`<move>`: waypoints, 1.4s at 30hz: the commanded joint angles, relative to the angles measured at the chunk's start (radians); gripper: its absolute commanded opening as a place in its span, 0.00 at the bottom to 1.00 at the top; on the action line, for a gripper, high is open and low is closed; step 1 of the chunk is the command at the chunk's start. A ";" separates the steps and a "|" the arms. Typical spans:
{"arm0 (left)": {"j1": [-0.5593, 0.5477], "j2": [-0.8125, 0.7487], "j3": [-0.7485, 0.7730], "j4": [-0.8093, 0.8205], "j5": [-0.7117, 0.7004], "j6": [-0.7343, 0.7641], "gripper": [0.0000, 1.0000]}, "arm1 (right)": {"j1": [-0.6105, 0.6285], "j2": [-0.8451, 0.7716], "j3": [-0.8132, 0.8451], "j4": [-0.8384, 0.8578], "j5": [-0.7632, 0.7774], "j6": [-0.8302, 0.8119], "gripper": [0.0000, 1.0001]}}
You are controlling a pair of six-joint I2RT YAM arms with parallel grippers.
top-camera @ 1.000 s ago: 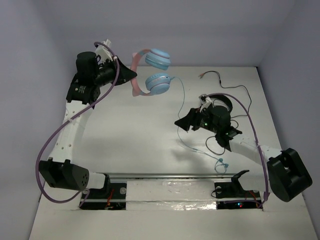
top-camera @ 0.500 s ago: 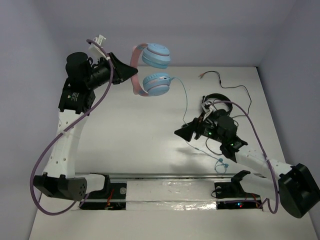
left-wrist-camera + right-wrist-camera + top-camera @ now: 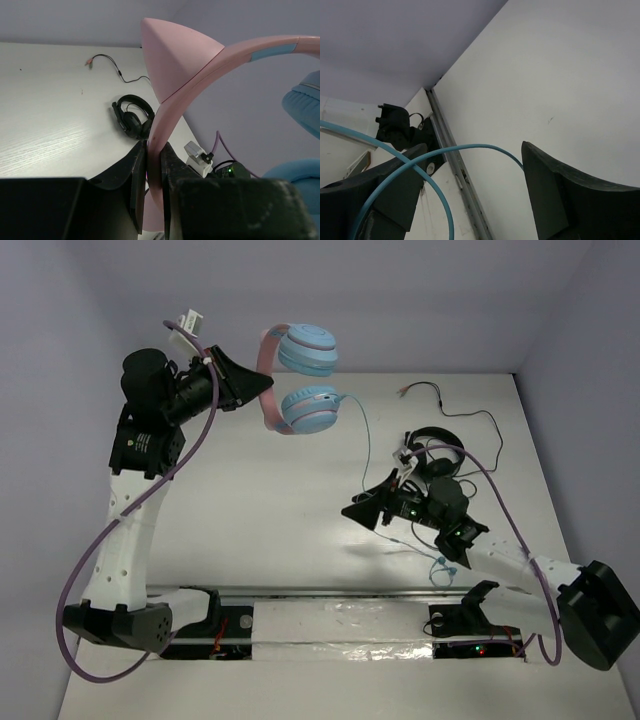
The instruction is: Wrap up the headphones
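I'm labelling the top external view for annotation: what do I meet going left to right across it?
The left arm, the headphones, the right gripper, the black headphones.

Even, bright light; soft shadows lie on the white surface (image 3: pixel 250 490); near parts blur in both wrist views

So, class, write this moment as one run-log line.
left jaws: shut on pink headband of light-blue cat-ear headphones, aloft | right jaws: open, thin light-blue cable between
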 commanded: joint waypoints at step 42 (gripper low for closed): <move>0.145 0.231 0.380 0.069 -0.256 -0.053 0.00 | 0.135 -0.098 -0.185 -0.220 0.476 0.275 0.14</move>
